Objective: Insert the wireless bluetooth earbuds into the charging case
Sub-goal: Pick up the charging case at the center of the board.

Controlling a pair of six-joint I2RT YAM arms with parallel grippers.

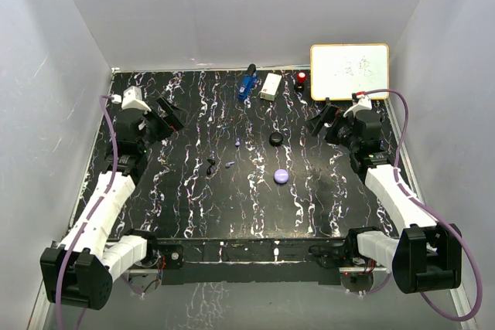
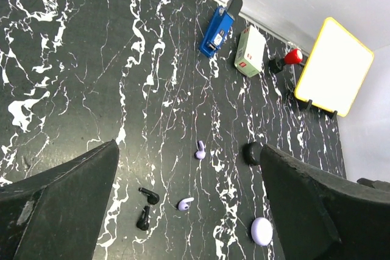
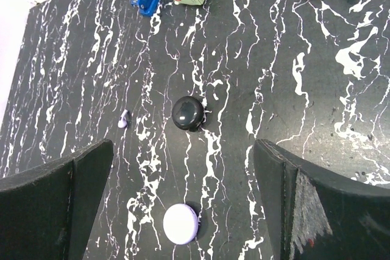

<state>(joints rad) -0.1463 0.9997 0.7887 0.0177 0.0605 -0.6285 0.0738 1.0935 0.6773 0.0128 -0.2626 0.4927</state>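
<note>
Two lavender earbuds [image 2: 200, 150] [image 2: 184, 203] and two black earbuds [image 2: 149, 195] [image 2: 144, 218] lie loose on the black marbled table, left of centre. In the top view the lavender ones [image 1: 237, 143] [image 1: 230, 165] lie beside the black pair [image 1: 210, 164]. A round lavender case [image 1: 281, 176] [image 3: 181, 223] and a round black case [image 1: 274, 139] [image 3: 187, 113] lie to their right, both with lids down. My left gripper [image 1: 166, 113] is open and empty, raised at the far left. My right gripper [image 1: 321, 121] is open and empty, raised at the far right.
At the back edge lie a blue gadget [image 1: 246, 83], a white box [image 1: 271, 86], a small red-topped item [image 1: 301, 78] and a yellow-framed whiteboard [image 1: 349, 71]. White walls close in the table on three sides.
</note>
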